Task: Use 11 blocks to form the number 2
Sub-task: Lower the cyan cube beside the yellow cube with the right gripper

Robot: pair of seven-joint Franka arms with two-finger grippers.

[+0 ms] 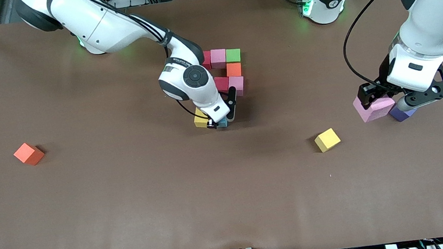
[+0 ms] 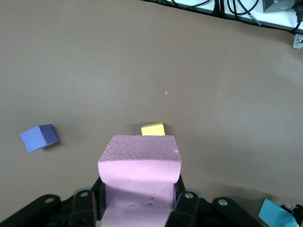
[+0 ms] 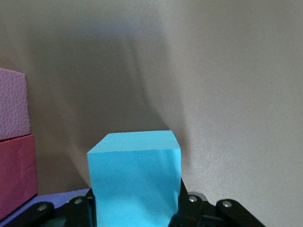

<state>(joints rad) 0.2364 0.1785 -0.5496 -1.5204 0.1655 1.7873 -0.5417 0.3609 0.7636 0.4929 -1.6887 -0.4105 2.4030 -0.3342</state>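
Brown tabletop, cable clutter along its robot edge. The number 2, partly built at centre: red, pink and green top row, orange beneath, red and pink middle row, yellow block starting the lower part. Right pincer, closed on a light blue block, sits low beside that yellow block. Left pincer, at the left arm's end, grips a pink block beside a purple block. Loose: orange block, second yellow block. Judged roughly two-thirds done; bottom rows remain.
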